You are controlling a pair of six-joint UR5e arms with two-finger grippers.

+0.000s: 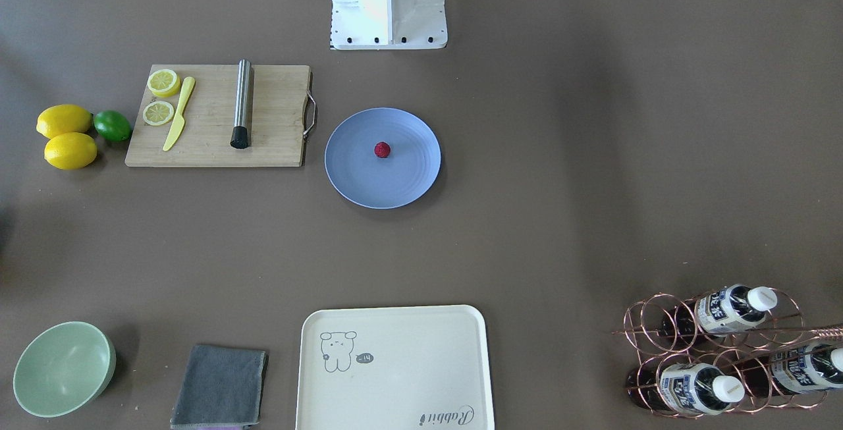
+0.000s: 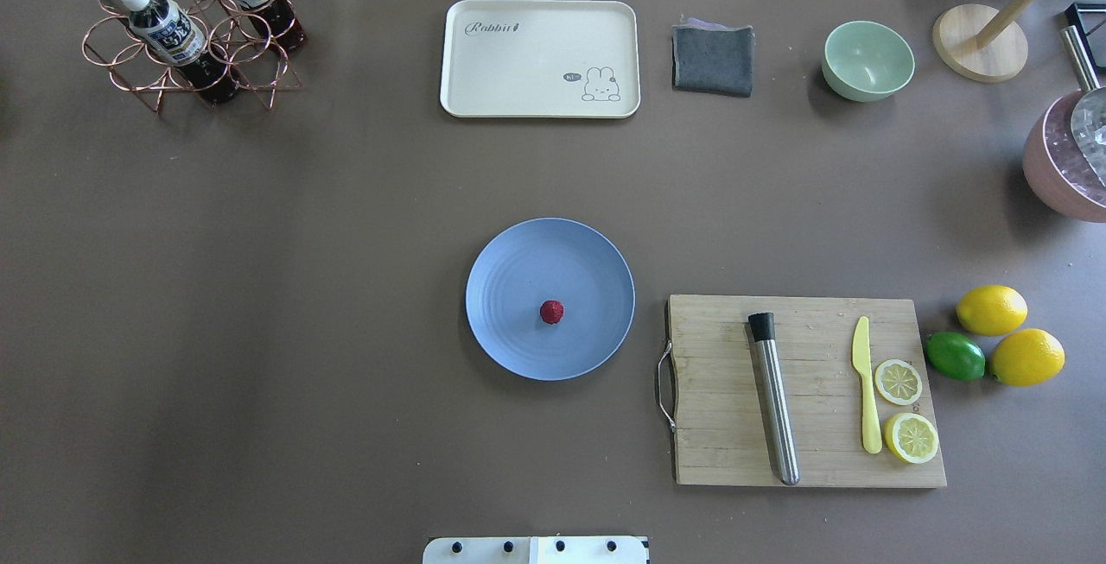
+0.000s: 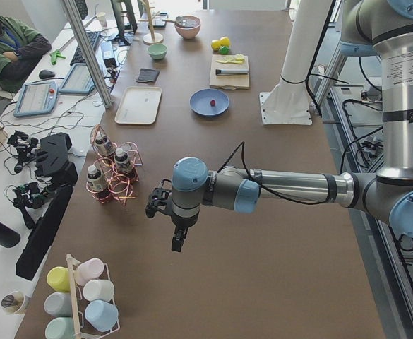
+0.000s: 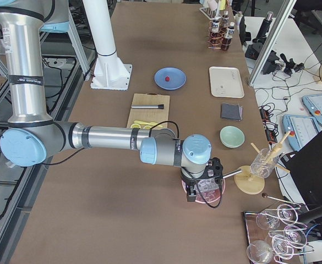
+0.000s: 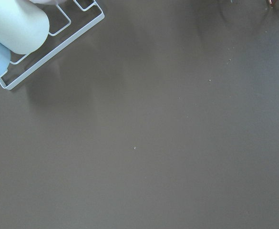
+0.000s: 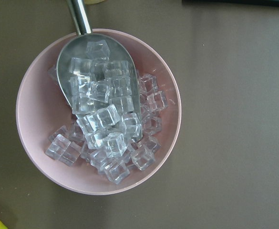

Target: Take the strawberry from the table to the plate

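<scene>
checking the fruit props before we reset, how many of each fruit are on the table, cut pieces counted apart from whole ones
whole lemons: 2
cut lemon pieces: 2
lime: 1
strawberry: 1
total: 6

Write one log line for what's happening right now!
strawberry: on plate | left hand: over table, far from plate | right hand: above pink ice bowl | task: looks done
</scene>
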